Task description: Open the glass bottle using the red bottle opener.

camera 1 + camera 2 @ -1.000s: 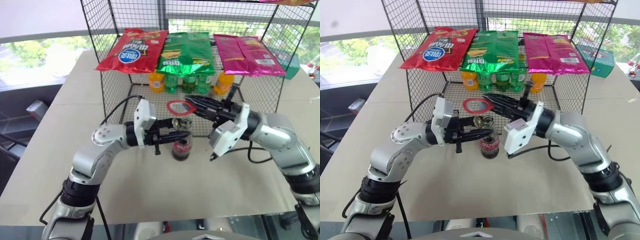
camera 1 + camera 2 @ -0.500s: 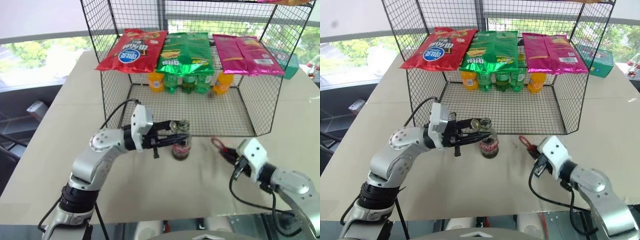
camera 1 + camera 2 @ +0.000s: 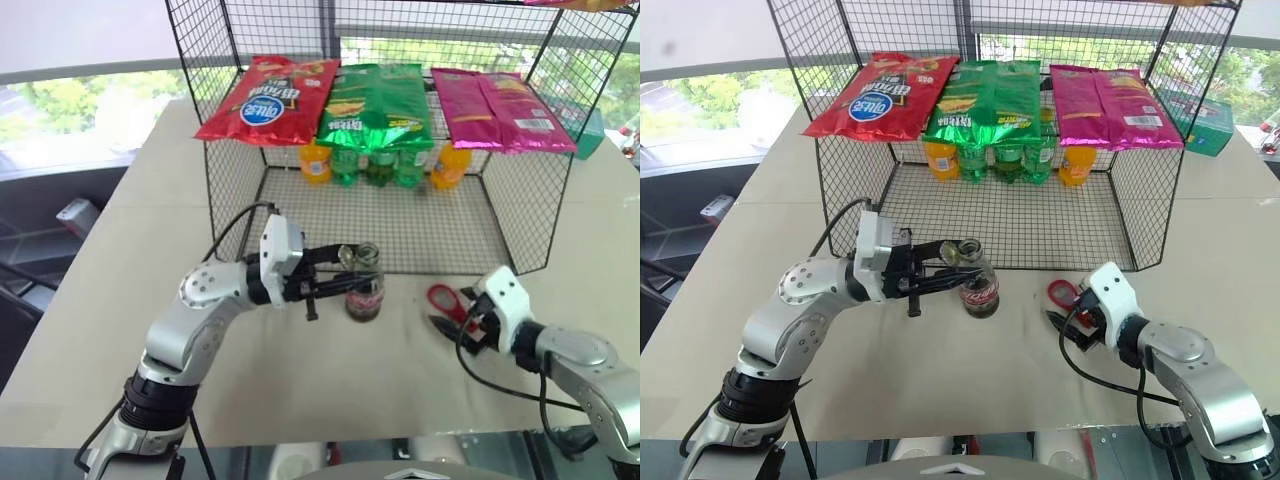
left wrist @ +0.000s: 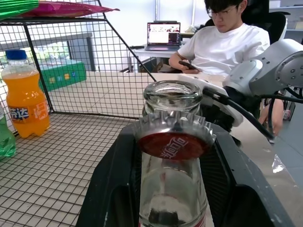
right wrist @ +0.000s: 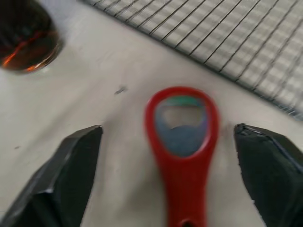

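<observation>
The glass bottle (image 3: 364,297) stands on the table in front of the wire rack, dark liquid in its lower part. My left gripper (image 3: 351,271) is shut on its neck from the left. In the left wrist view the bottle's mouth (image 4: 173,96) is uncovered, and the red cap (image 4: 174,140) leans loose against the neck between the fingers. The red bottle opener (image 3: 444,298) lies flat on the table to the bottle's right. My right gripper (image 3: 452,312) is open around its handle, its fingers (image 5: 71,163) spread wide on either side of the opener (image 5: 182,137) without touching it.
The wire rack (image 3: 520,215) stands behind, with red, green and pink chip bags (image 3: 372,105) on top and orange and green soda bottles (image 3: 378,165) at its back. A person (image 4: 227,42) sits beyond the table in the left wrist view.
My right arm swung down from the bottle's top to the table at the right. Its gripper then opened and let go of the opener. The left gripper and the bottle kept still.
</observation>
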Controlling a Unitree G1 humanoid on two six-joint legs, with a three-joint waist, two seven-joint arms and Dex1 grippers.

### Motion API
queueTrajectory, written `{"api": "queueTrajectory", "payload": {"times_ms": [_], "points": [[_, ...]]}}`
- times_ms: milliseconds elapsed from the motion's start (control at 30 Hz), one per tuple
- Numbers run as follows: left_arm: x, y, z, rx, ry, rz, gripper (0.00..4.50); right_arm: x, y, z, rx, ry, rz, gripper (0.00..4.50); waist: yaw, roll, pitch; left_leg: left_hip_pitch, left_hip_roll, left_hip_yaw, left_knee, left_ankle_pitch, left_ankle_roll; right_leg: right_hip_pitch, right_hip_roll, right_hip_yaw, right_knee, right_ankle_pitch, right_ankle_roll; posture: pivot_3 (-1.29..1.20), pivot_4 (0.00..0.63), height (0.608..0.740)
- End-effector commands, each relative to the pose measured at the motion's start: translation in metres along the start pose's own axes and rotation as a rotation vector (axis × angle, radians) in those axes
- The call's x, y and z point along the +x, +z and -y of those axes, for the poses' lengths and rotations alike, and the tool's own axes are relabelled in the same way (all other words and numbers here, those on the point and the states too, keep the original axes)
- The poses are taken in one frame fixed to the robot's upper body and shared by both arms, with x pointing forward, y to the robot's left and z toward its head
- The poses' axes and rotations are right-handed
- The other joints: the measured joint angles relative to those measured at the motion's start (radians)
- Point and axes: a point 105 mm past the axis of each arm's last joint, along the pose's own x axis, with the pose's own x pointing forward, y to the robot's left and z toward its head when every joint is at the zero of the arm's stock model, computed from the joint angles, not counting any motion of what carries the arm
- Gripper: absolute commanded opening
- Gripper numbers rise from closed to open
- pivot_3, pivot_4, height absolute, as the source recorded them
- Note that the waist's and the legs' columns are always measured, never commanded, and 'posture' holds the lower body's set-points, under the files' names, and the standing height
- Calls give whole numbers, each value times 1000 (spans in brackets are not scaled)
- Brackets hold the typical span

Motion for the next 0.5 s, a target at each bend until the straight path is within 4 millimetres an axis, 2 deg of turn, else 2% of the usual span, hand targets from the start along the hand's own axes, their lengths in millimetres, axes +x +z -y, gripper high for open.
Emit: {"api": "queueTrajectory", "payload": {"times_ms": [33, 233, 300, 367, 400, 467, 500], "points": [[-3, -9, 1, -51, -6, -21, 1220, -4, 25, 5, -87, -27, 101, 4450, 0, 0, 0, 0, 0, 0, 0, 0, 0, 0, 0, 0, 0, 0, 0, 0, 150, 740], [-1, -5, -5, -35, 21, -3, 1220, -2, 44, 0, -120, -3, 187, 4450, 0, 0, 0, 0, 0, 0, 0, 0, 0, 0, 0, 0, 0, 0, -1, 0, 150, 740], [0, -5, -5, -36, 20, -1, 2181, -1, 46, -1, -128, 6, 204, 4500, 0, 0, 0, 0, 0, 0, 0, 0, 0, 0, 0, 0, 0, 1, -1, 0, 150, 740], [1, -5, -4, -36, 18, 1, 2819, -1, 47, -2, -134, 14, 217, 4500, 0, -1, 2, -1, 0, 0, 0, 0, 0, 0, 0, 0, 0, 1, -1, 0, 150, 740], [2, -4, -4, -36, 17, 4, 3484, -1, 49, -4, -141, 23, 231, 4500, 0, -1, 3, -1, 0, -1, 0, 0, 0, 0, 1, 0, 0, 1, -1, 0, 150, 740], [3, -3, -4, -34, 18, 8, 4339, 1, 56, -6, -142, 32, 271, 4500, 0, -1, 4, -1, 0, -1, 0, 0, 0, 0, 1, -1, 0, 1, -1, 0, 150, 740], [3, -3, -5, -32, 20, 8, 4462, 1, 59, -7, -142, 34, 285, 4500, 0, -1, 4, -1, 0, -1, 0, 0, 0, -1, 1, 0, 0, 1, -2, 0, 150, 740]]}}
